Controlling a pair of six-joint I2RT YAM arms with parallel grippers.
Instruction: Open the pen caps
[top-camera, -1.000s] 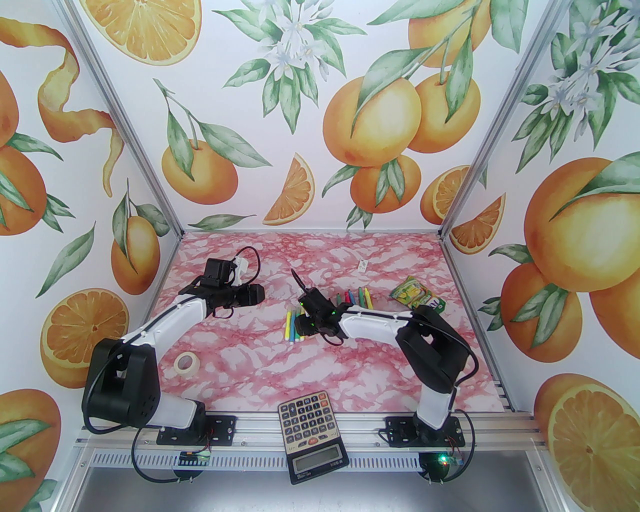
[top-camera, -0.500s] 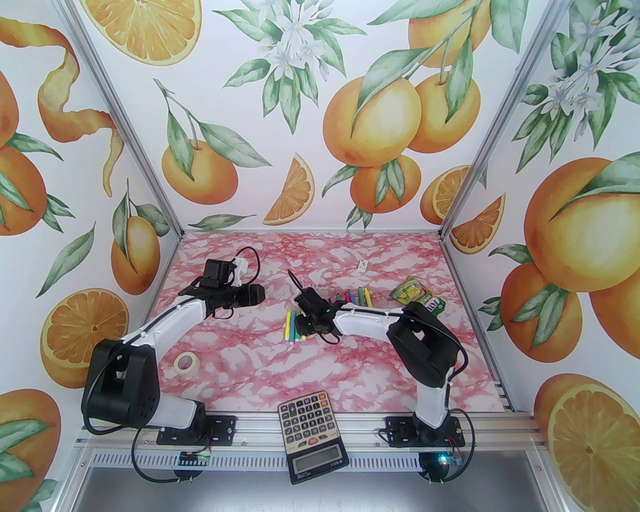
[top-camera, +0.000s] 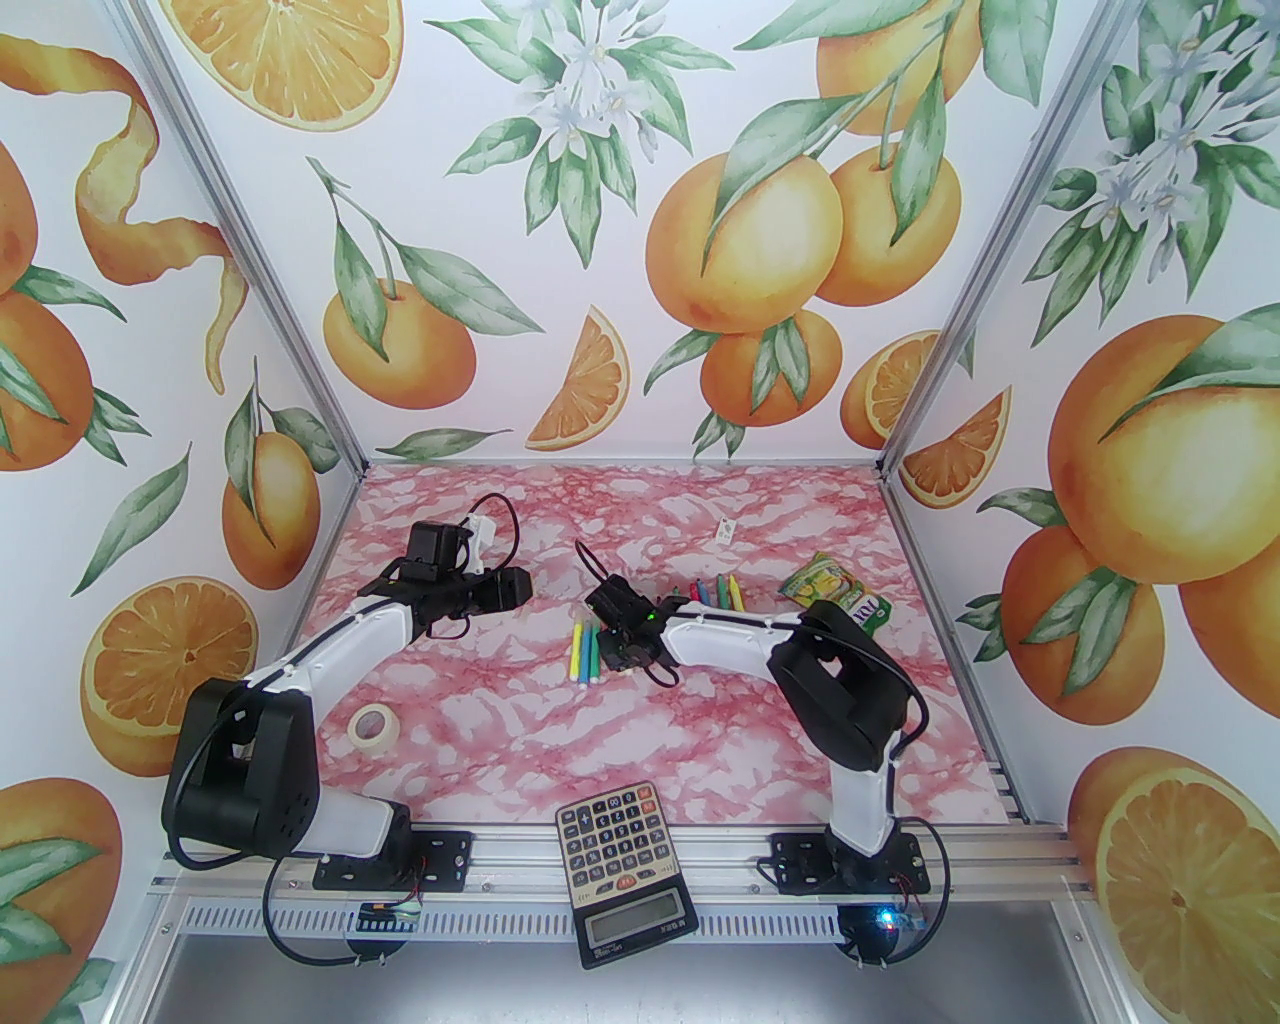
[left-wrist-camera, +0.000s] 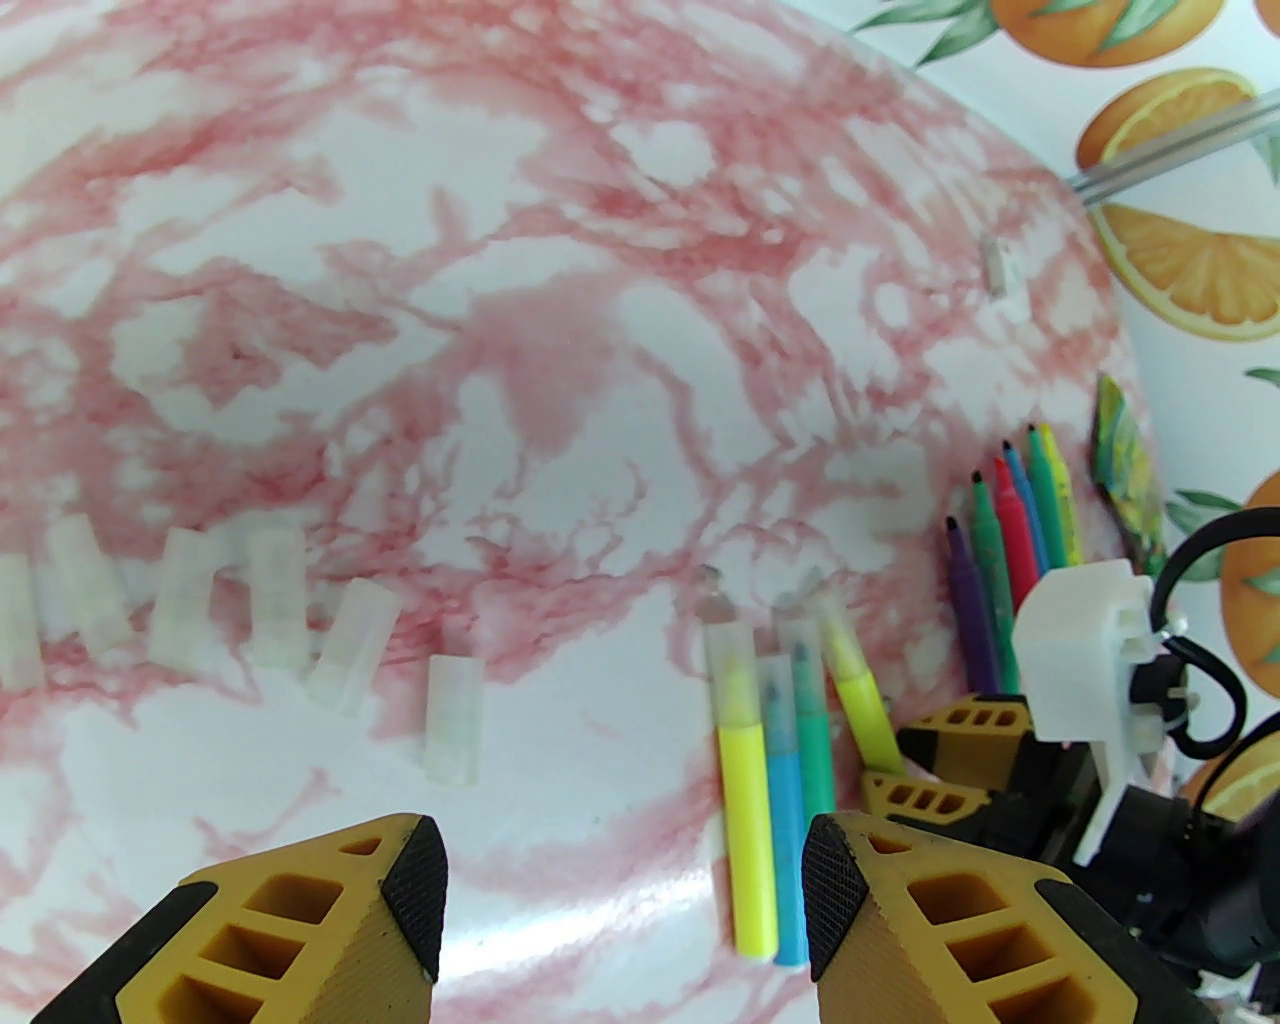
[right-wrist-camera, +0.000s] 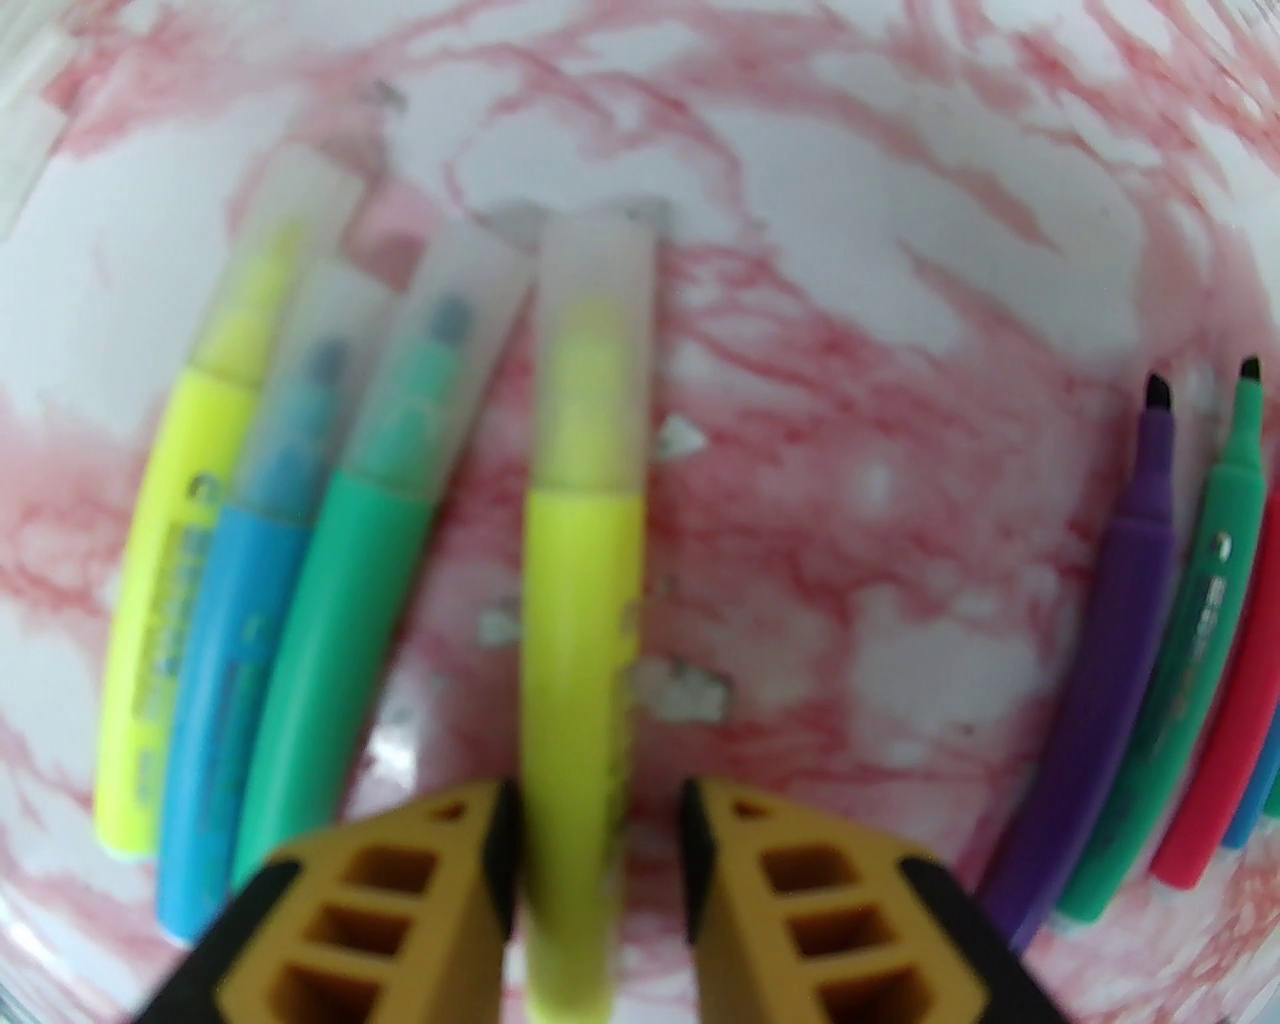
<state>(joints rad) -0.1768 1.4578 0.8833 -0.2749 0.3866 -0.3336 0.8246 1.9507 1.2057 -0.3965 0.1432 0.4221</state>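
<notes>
Lime plastic felt-tip pen (right-wrist-camera: 580, 560) lay lengthwise in the narrow-set right hand (right-wrist-camera: 600, 830), frosted cylindrical cap (right-wrist-camera: 592, 330) pointing away, grip unclear; the left hand (left-wrist-camera: 625, 890) hung wide open, farther off.

Left end effector (left-wrist-camera: 625, 875) hovers, jaws wide; right end effector (right-wrist-camera: 598, 820) angles down, jaws narrowly spaced.

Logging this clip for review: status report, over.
Left end effector open, empty. Right end effector straddles lime pen, grip unclear. Its cap on; three more capped pens beside. Nothing blocking.
</notes>
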